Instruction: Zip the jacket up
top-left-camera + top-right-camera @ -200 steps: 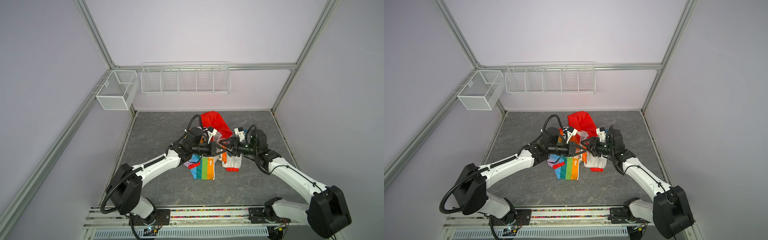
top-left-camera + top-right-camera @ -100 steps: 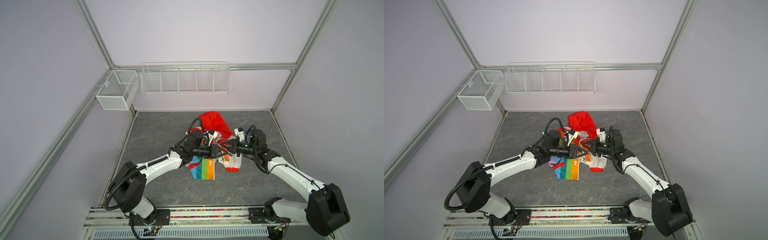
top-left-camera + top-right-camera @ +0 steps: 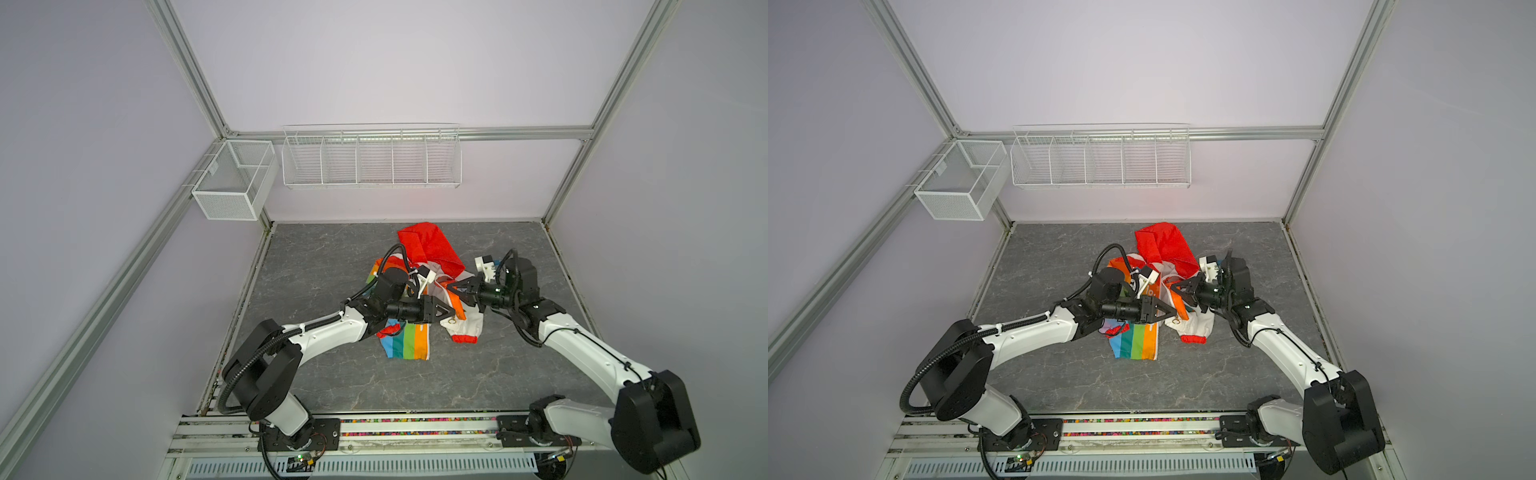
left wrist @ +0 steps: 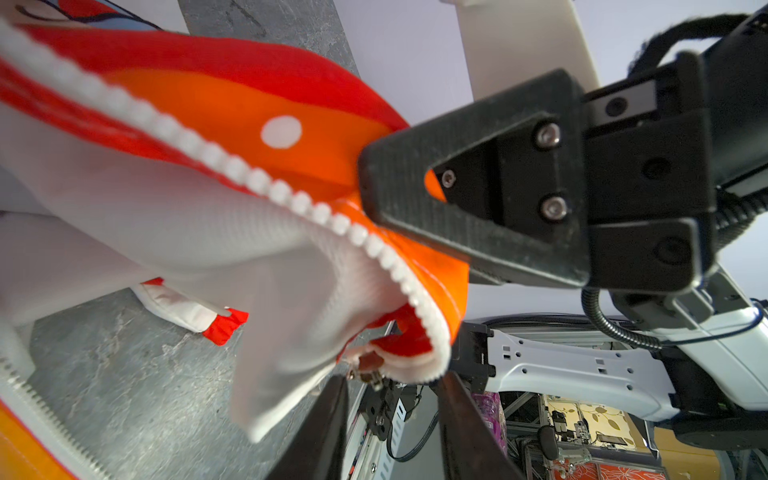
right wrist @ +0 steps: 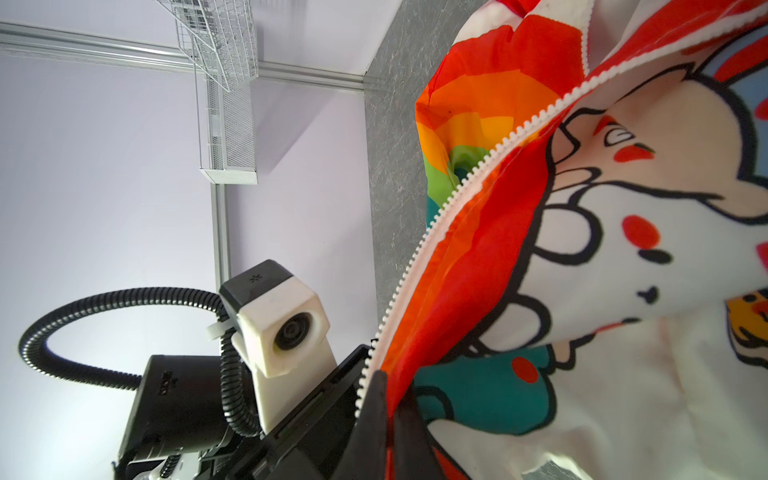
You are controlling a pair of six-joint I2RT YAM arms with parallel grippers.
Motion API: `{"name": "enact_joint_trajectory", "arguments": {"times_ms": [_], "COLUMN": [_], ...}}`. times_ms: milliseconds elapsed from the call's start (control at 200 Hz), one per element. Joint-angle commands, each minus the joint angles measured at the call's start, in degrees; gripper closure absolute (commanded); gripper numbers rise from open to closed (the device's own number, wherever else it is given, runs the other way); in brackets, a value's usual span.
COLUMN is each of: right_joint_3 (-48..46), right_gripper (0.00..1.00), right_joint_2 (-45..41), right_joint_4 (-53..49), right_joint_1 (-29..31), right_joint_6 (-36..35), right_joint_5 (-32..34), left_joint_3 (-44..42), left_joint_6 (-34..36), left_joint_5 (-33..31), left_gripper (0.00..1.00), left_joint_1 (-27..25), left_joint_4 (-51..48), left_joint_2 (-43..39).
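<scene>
Over jacket, left arm, right arm reach inward, nearly meeting.

The jacket lies centred on the surface (hood toward the back wall); over it, left fingers sit just before right fingers.

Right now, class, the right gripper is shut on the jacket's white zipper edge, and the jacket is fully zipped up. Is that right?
Not quite. The jacket is unzipped, not zipped up. The right wrist view shows its white zipper teeth as a single free row, not meshed with the other side. The right gripper is indeed shut on that zipper edge.
</scene>
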Motion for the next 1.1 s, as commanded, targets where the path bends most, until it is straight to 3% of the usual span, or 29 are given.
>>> {"name": "enact_joint_trajectory", "arguments": {"times_ms": [0,360,600,800,1095], "right_joint_3": [0.35,0.68,0.73,0.59,1.09], "right_gripper": [0.94,0.94,0.94,0.94,0.94], "right_joint_2": [-0.66,0.69,0.92,1.23,0.24], "right_joint_4": [0.64,3.70,4.17,5.04,4.87], "right_joint_1": [-0.38,-0.31,-0.35,-0.34,-0.26], "right_joint_6": [1.58,4.06,4.51,5.10,5.89], "right_joint_5": [-0.79,-1.30,-1.40,-1.75,-2.89], "left_joint_3": [-0.46,-1.28,-2.56,-3.45,-4.77], "left_joint_6": [2.65,9.71,9.80,12.20,16.14], "left_joint_5": [-2.06,-8.97,-10.19,-15.42,-14.59], "left_gripper": [0.62,0.62,0.63,0.63,0.62], "left_joint_1": [-0.85,-3.77,-3.98,-3.96,-3.96], "left_joint_4": [0.67,-3.56,0.32,-1.87,1.51], "left_joint_2": [0.68,0.93,0.73,-1.24,-6.07]}}
